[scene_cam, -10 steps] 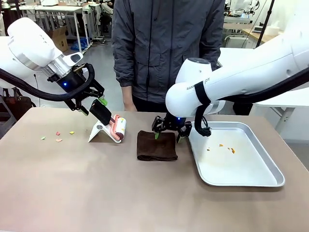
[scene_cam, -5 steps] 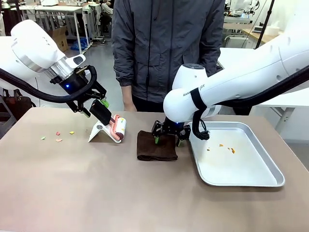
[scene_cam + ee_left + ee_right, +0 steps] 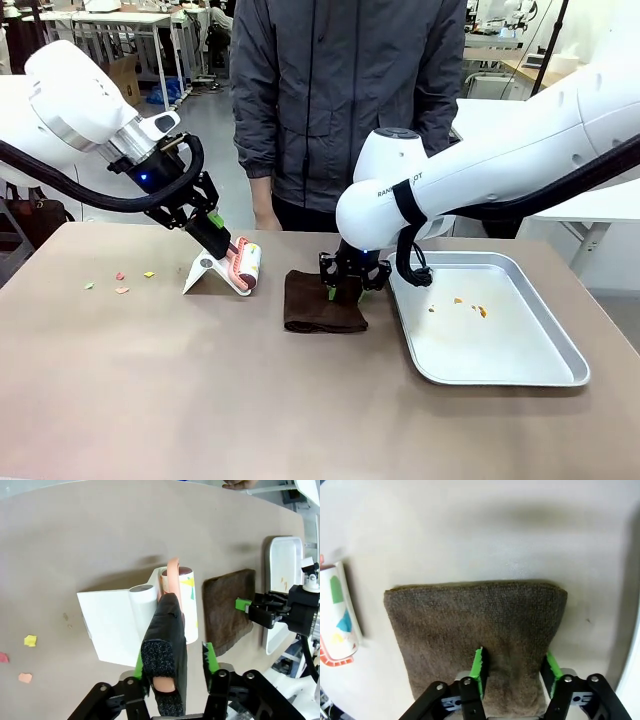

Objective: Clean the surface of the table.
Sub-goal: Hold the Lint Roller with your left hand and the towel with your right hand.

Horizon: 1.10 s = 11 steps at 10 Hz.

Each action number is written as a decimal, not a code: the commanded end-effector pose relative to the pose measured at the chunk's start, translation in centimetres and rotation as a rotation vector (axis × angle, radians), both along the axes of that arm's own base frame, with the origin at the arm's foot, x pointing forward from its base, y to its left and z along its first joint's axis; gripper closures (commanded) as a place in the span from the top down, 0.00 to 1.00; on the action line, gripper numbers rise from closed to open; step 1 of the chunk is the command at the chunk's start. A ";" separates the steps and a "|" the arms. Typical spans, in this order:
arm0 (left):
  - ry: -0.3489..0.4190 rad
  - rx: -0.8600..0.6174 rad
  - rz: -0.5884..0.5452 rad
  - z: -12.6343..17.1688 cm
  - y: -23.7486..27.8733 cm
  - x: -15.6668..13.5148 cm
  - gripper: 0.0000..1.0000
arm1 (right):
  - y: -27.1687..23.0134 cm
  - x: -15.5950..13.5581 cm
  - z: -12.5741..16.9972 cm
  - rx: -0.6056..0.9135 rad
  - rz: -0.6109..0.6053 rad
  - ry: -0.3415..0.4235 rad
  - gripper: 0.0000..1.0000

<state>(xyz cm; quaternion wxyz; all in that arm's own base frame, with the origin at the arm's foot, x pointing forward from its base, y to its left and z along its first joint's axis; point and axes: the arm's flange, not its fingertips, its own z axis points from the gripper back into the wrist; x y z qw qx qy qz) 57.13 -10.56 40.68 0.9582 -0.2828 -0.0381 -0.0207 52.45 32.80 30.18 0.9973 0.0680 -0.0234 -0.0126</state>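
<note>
The brownish table (image 3: 200,390) carries a lint roller (image 3: 246,265) resting on a white stand (image 3: 204,273). My left gripper (image 3: 205,222) straddles the roller's black handle (image 3: 167,635). One green pad touches the handle and a gap shows at the other, so my left gripper (image 3: 174,656) is open. A folded brown cloth (image 3: 320,305) lies at mid-table. My right gripper (image 3: 348,288) is down on the cloth's right end. From the wrist, the right gripper (image 3: 515,662) stands open, with the flat cloth (image 3: 470,615) between its pads.
Coloured paper scraps (image 3: 120,282) lie on the table at far left. A silver tray (image 3: 510,382) on the right holds a few orange scraps (image 3: 470,306). A person (image 3: 340,100) in a dark jacket stands at the far edge.
The jaws of both grippers have narrowed. My left gripper sank around the roller handle. My right gripper came down onto the cloth.
</note>
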 end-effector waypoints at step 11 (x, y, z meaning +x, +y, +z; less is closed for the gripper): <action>-0.035 -0.083 -0.060 1.1 -0.7 -1.7 0.00 | -2.2 -0.1 0.5 0.185 -0.009 0.036 0.00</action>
